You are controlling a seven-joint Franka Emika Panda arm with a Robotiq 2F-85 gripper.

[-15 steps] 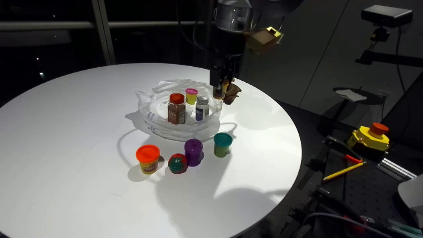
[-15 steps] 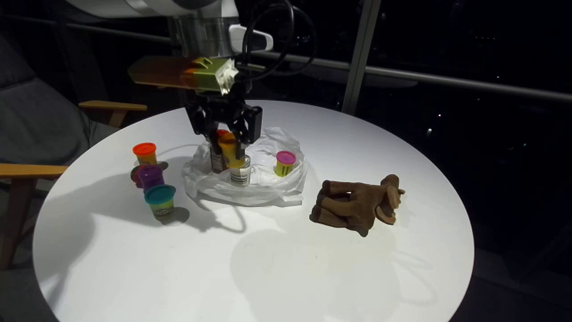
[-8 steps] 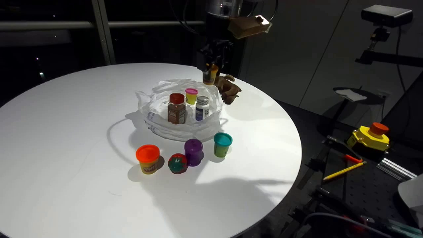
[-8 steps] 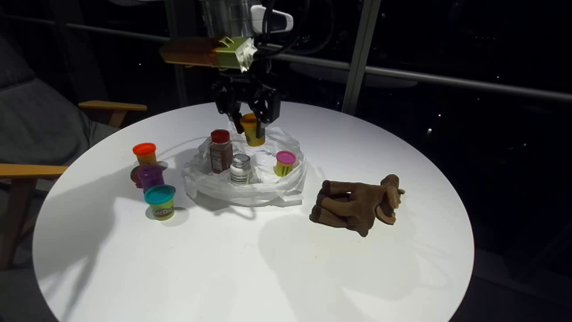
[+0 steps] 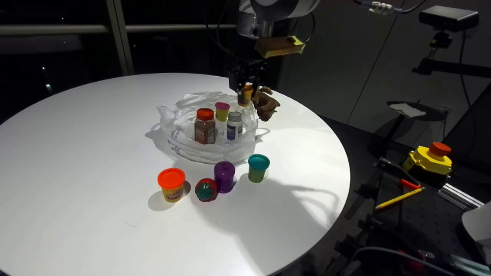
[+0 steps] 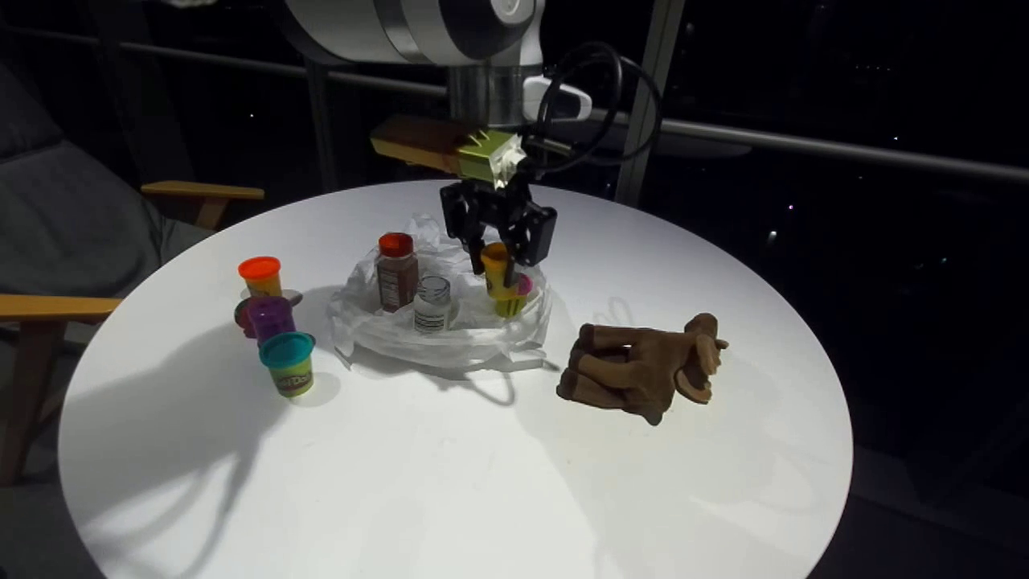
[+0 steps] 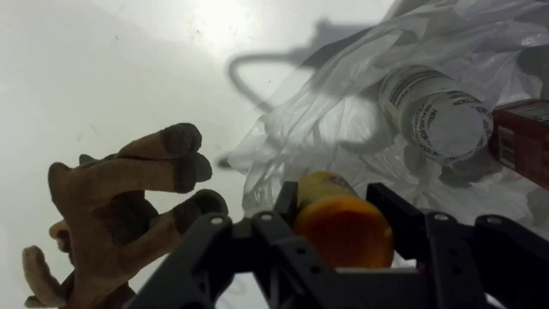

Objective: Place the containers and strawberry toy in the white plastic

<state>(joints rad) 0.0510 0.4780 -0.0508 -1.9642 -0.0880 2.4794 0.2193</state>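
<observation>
Gently lower the yellow Play-Doh tub [image 7: 343,229], clamped in the tool [image 7: 333,202], into the white plastic bag [image 6: 438,350] mid-frame. Avoid landing on the pink-lidded tub [image 5: 222,112].

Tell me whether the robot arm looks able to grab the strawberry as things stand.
Probably not yet: the pincer is shut on a yellow tub. Once that is let go, likely yes: the strawberry sits on the table, though the purple tub close beside it could crowd one side.
</observation>
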